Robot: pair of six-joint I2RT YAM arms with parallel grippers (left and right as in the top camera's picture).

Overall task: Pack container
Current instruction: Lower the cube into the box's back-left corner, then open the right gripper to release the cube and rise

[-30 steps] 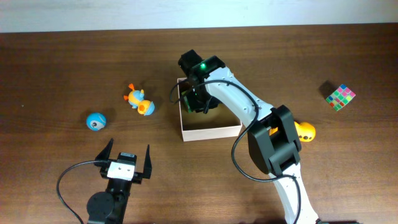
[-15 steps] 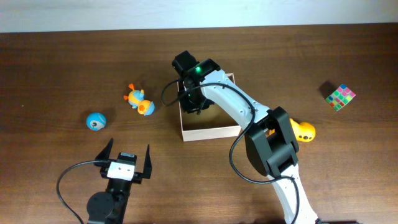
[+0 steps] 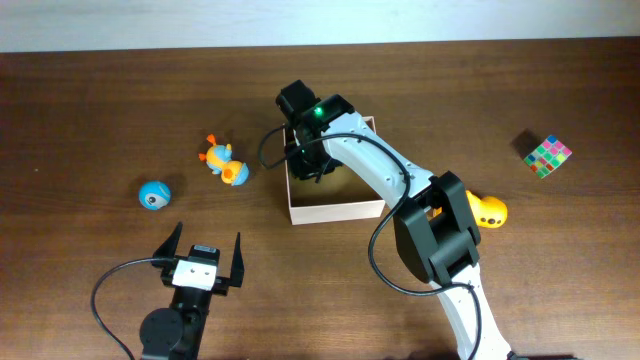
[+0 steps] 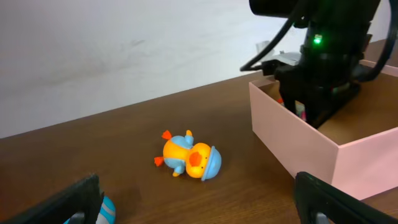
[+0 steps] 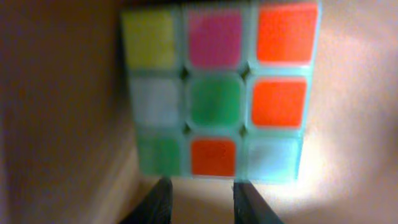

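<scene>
You see the container [image 3: 340, 210] near the middle of the table [image 3: 90, 110], a little toward the far edge, its open top up and cream walls around a tan floor. The right arm [image 3: 375, 165] reaches over the container, and the right gripper [image 3: 303, 165] points down inside its far-left corner. In the right wrist view the two dark fingertips [image 5: 160, 198] stand slightly apart with only tan floor between them. A cube [image 5: 214, 99] of coloured squares lies just beyond them, close against a tan wall of the container. Whether the tips touch its lower edge cannot be told, because the picture is blurred. The left gripper [image 3: 208, 238] sits near the near edge of the table, left of the container and well apart from it. Its fingers are spread wide and hold nothing. An orange toy [image 3: 225, 163] lies on its side left of the container, and a blue ball [image 3: 154, 195] lies farther toward the left edge. A second cube [image 3: 547, 155] rests near the right edge. A yellow duck [image 3: 491, 211] lies just beside the right arm, right of the container. The left wrist view shows the orange toy [image 4: 189, 158] and the container wall [image 4: 298, 143].
</scene>
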